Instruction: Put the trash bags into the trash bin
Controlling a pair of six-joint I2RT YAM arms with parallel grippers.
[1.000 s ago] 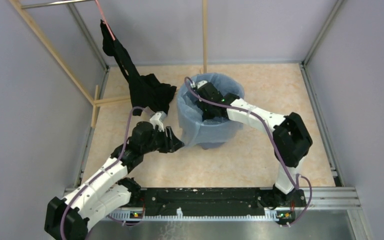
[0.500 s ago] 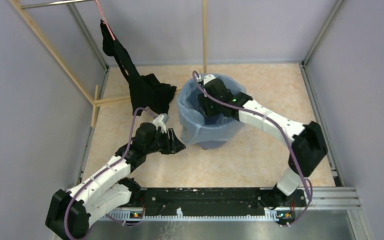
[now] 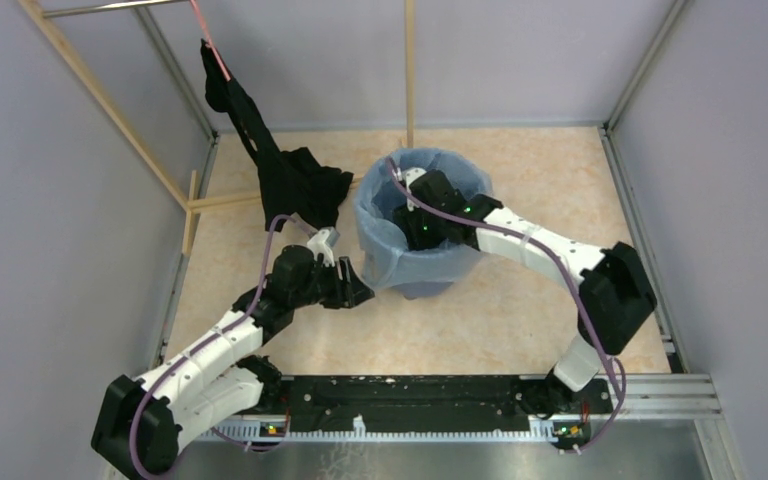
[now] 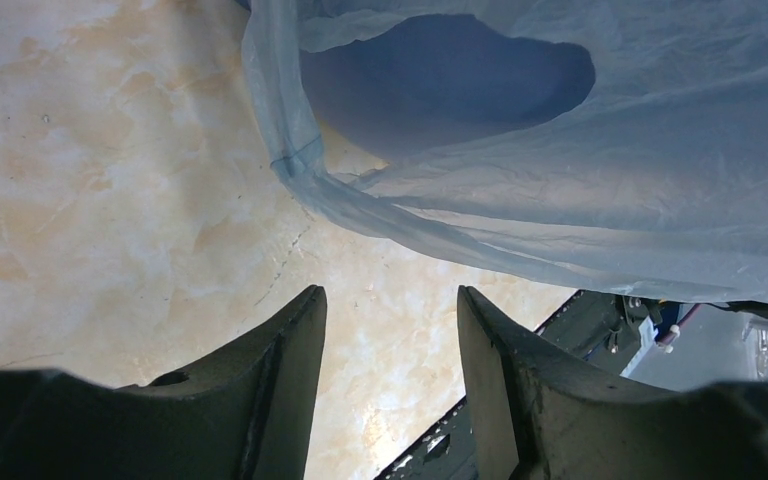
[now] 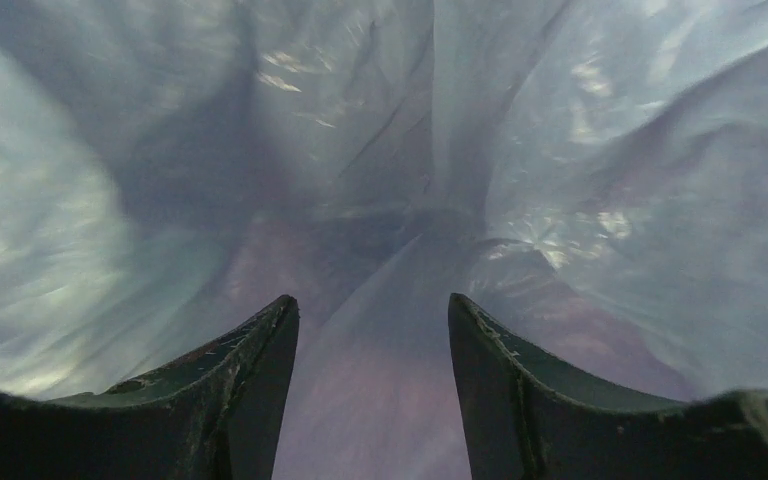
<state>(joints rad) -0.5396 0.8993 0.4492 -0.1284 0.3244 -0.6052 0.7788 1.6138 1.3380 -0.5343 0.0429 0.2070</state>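
Right tool (image 5: 370,302) inside trash bag (image 3: 381,252) lining trash bin (image 4: 442,92).

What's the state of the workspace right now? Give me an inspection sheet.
Surface: beige marbled table.
Job's things: trash bag lines the trash bin, hem draped outside.
Clutter: black garment hanging far left, lower end on the table.
Grippers: left gripper open, empty, beside the bag's hem; right gripper open, inside the bag.
Cables: purple cable along each arm.
Surroundings: grey walls, wooden frame.
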